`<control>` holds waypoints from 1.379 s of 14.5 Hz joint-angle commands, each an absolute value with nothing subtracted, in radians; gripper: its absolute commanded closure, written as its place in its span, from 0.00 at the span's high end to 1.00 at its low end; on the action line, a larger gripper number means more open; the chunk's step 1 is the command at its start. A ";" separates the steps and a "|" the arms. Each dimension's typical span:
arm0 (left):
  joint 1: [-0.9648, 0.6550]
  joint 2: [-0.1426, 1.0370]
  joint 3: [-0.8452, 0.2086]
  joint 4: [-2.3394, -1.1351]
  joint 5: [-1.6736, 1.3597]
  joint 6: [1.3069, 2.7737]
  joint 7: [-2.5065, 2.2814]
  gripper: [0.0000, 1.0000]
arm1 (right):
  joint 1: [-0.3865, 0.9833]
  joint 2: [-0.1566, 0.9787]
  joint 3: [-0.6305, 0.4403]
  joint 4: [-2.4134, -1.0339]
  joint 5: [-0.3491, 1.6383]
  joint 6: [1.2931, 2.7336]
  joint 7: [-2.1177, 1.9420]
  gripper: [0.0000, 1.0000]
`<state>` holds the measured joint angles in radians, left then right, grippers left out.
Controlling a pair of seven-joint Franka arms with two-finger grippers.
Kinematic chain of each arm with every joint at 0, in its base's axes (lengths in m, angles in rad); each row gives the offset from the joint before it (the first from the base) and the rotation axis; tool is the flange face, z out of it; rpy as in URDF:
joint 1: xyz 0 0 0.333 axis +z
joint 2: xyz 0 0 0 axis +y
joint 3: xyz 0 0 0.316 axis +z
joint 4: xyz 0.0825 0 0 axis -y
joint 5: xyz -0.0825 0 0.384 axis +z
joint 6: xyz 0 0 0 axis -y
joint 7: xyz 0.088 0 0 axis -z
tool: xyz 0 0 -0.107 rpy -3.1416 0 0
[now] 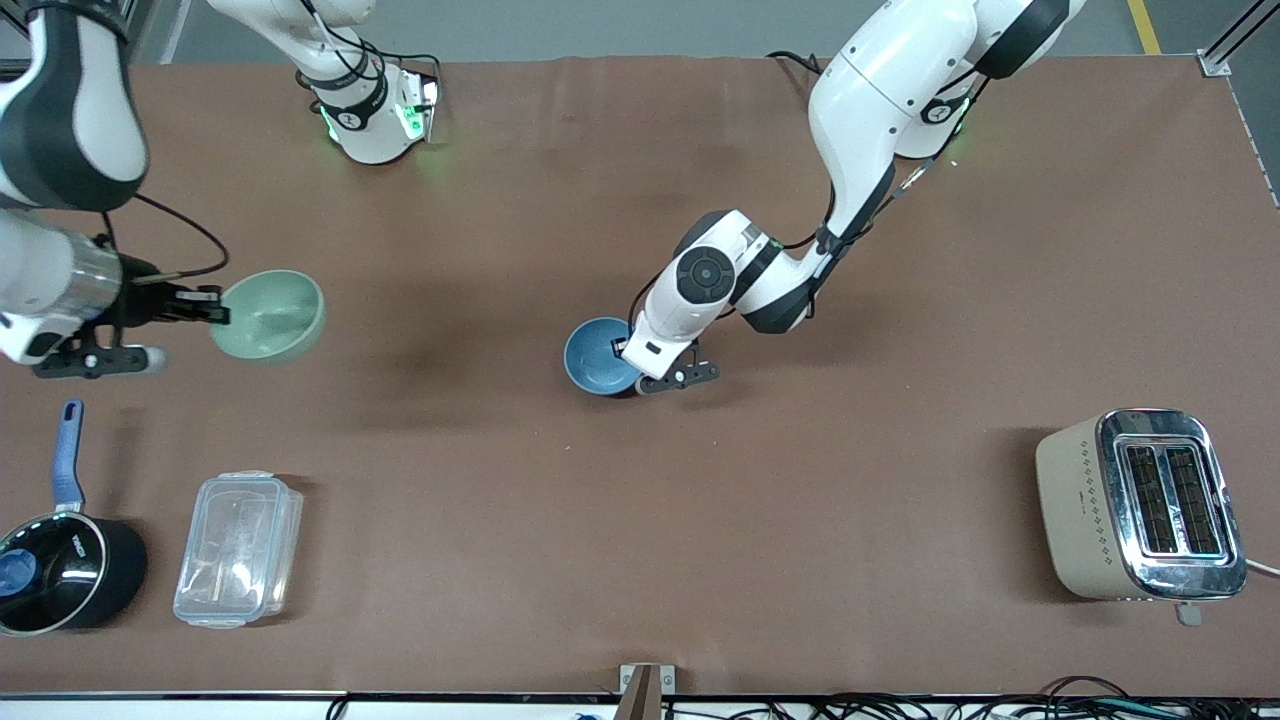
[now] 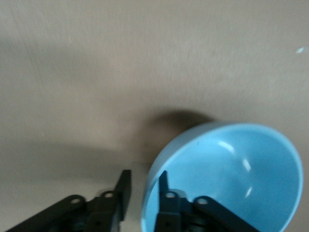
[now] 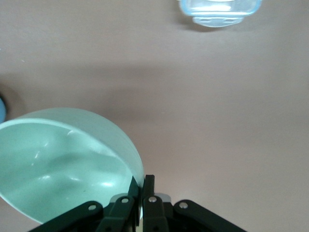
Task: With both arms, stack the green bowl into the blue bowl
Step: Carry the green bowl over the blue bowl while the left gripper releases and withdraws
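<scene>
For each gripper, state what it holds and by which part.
Right gripper: green bowl, by its rim. Left gripper straddles the blue bowl rim, now opening.

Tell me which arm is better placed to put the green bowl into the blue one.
The right: its claw is shut on the green bowl, lifted. The left claw straddles the blue bowl's rim.

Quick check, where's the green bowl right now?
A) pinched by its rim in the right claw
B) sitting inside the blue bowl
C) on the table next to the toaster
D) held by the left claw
A: the right claw is shut on the rim of the green bowl, at the right arm's end of the table, while the blue bowl sits apart mid-table with the left claw straddling its rim.
</scene>
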<state>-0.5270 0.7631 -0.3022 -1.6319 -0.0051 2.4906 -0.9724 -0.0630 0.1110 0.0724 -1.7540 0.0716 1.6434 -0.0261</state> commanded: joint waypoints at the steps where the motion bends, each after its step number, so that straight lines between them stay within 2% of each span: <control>1: -0.512 0.657 -0.250 -1.618 0.092 2.380 -0.971 1.00 | 0.020 0.109 0.066 -1.761 0.121 1.676 0.095 0.01; 5: -0.353 0.513 -0.247 -1.502 0.146 2.043 -0.828 1.00 | 0.199 0.208 0.066 -1.764 0.144 1.791 0.288 0.01; 9: -0.137 0.416 -0.249 -1.413 0.146 1.820 -0.519 1.00 | 0.363 0.323 0.066 -1.764 0.248 1.911 0.423 0.01; 12: -0.029 0.341 -0.252 -1.413 0.144 1.757 -0.436 1.00 | 0.422 0.396 0.066 -1.764 0.350 1.962 0.449 0.01; 20: 0.129 0.186 -0.249 -1.416 0.130 1.611 -0.183 1.00 | 0.505 0.494 0.066 -1.766 0.417 2.082 0.495 0.01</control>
